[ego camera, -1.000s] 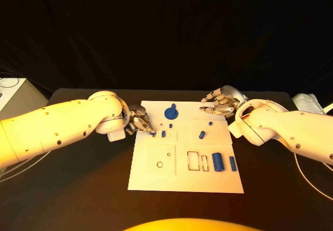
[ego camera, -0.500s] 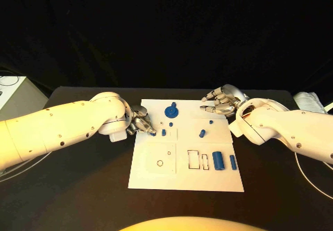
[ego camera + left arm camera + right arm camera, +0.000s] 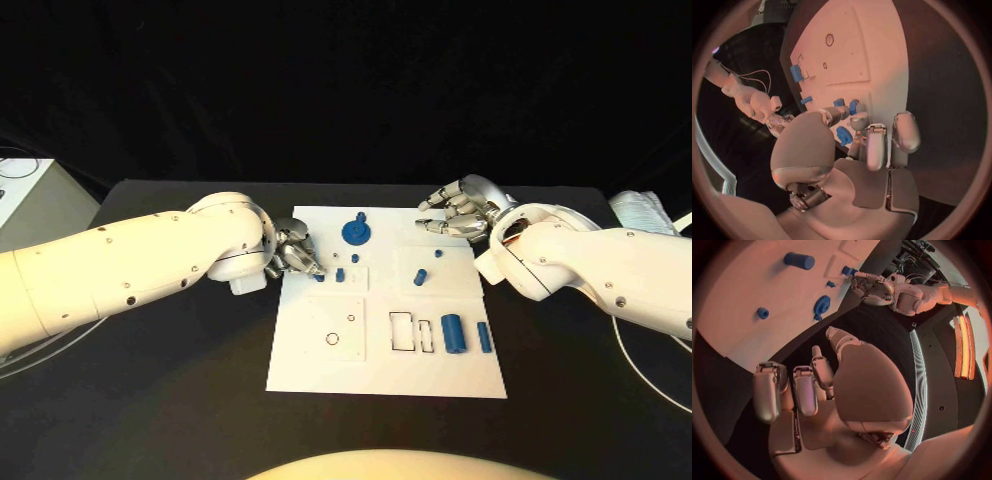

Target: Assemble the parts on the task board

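Note:
The white task board [image 3: 387, 375] lies in the middle of the black table. My left hand [image 3: 293, 252] is at the board's left edge, fingertips closed round a small blue part [image 3: 844, 135]. Two more small blue parts [image 3: 339, 275] [image 3: 355, 259] stand just beside it. A blue disc [image 3: 353, 234] sits near the board's far edge. My right hand [image 3: 459, 215] hovers over the far right corner, fingers loosely bent and holding nothing [image 3: 811, 390]. Two blue pegs [image 3: 420, 278] [image 3: 438, 254] stand right of centre. A blue cylinder [image 3: 453, 334] and a blue bar [image 3: 483, 338] lie near the right edge.
Rectangular slots [image 3: 413, 335] and a round hole [image 3: 332, 341] mark the board's near half. A pale box [image 3: 29, 200] stands off the table's left side. A white object [image 3: 642, 212] lies at the far right.
My left arm has shifted a little toward the board, its fingertips staying by the small blue part. The right hand has not moved.

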Action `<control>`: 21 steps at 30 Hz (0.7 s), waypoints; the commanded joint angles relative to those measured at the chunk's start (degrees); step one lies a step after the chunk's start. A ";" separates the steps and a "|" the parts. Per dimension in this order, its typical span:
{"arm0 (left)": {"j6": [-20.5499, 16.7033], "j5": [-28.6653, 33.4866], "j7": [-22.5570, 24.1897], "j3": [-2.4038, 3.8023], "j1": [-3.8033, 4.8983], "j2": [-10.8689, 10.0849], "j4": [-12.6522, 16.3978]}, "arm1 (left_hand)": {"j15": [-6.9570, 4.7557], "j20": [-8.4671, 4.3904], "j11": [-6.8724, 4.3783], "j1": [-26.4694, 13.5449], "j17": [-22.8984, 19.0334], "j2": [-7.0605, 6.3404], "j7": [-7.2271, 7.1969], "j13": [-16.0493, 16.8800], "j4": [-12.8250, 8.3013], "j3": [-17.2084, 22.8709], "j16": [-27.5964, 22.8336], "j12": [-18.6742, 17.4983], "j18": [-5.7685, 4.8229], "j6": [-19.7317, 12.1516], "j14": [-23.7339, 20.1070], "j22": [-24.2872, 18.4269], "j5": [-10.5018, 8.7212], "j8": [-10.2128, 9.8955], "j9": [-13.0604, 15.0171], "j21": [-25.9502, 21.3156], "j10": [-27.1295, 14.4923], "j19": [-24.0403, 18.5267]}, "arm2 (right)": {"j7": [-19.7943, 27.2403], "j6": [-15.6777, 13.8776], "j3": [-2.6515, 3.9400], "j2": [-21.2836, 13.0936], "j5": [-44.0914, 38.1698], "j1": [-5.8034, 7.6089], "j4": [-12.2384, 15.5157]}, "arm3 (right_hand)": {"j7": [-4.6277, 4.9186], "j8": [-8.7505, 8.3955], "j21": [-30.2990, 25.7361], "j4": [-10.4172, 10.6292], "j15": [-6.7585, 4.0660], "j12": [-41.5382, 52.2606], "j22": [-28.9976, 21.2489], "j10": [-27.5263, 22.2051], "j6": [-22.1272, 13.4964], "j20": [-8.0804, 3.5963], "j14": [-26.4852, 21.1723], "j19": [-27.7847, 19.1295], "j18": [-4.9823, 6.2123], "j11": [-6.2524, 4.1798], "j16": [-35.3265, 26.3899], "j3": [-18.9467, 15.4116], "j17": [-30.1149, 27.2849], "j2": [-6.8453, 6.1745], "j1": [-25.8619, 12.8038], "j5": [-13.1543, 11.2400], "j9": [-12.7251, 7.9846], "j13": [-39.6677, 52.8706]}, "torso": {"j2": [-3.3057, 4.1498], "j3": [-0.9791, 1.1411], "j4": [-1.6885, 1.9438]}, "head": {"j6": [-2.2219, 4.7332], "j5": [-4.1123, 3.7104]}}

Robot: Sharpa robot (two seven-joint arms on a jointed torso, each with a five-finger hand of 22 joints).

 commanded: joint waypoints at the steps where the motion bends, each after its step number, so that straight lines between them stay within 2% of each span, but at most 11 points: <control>1: -1.60 -1.01 0.20 0.01 -0.03 -0.03 0.41 | -0.33 -0.08 -0.02 -0.21 8.46 0.27 -1.07 0.07 -7.73 8.07 0.20 0.33 -0.70 1.60 4.30 0.11 0.20 0.43 2.19 0.33 0.44 0.54 | 0.65 0.69 0.00 -0.03 -0.54 -0.03 0.13 | -0.11 0.23 -0.20 0.18 0.25 -0.22 9.24 -0.33 -0.36 0.18 3.73 1.49 0.55 0.06 -0.35 0.12 6.22 0.11 -0.34 0.13 -0.05 0.05 | 0.02 0.00 0.00 | -0.04 -0.05; 11: -2.48 -1.79 0.34 0.02 -0.12 -0.14 1.10 | -0.37 -0.09 -0.07 -0.34 8.51 0.28 -1.11 0.21 -7.96 8.39 0.23 0.45 -0.74 1.65 4.32 0.32 0.21 0.51 2.29 0.44 0.58 0.70 | 0.65 0.68 0.00 -0.08 -0.75 -0.03 0.14 | -0.11 0.23 -0.20 0.18 0.25 -0.22 9.24 -0.33 -0.36 0.18 3.73 1.49 0.55 0.06 -0.35 0.12 6.22 0.11 -0.34 0.13 -0.05 0.05 | 0.01 -0.03 0.01 | -0.11 -0.06; 21: -0.99 -2.13 -0.16 0.01 -0.16 0.13 0.66 | -0.39 -0.10 -0.09 -0.39 8.53 0.30 -1.12 0.07 -8.06 8.52 0.24 0.37 -0.75 1.67 4.32 0.33 0.20 0.54 2.32 0.45 0.55 0.71 | 0.69 0.72 0.00 -0.01 -0.77 -0.04 0.03 | -0.11 0.23 -0.20 0.18 0.25 -0.22 9.24 -0.33 -0.36 0.18 3.73 1.49 0.55 0.06 -0.35 0.12 6.22 0.11 -0.34 0.13 -0.05 0.05 | 0.02 0.02 -0.02 | -0.26 0.06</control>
